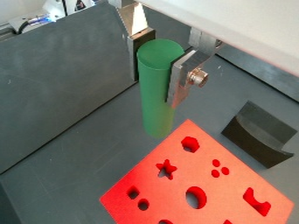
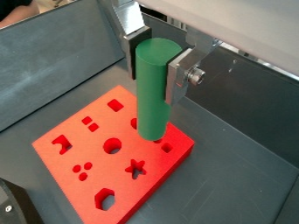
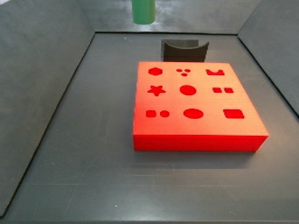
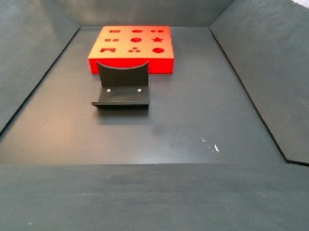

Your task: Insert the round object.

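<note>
Overhead, the gripper (image 2: 155, 63) clamps the green cylindrical peg (image 2: 155, 87) upright, its lower end hanging above the red block (image 2: 111, 153) near one edge. That block, cut with shaped holes, lies on the dark grey floor (image 4: 182, 117) between grey walls; the dark grey curved block (image 3: 181, 45) sits just beside it.

A red block (image 3: 193, 109) lies flat on the dark table (image 3: 70, 175), its top face pierced by cut-outs of differing outline, including a star, circles, squares and a hexagon. A dark grey curved block (image 4: 122, 86) rests on the table just beside one edge of the red block. Grey walls (image 4: 36, 68) enclose the table on all sides.
</note>
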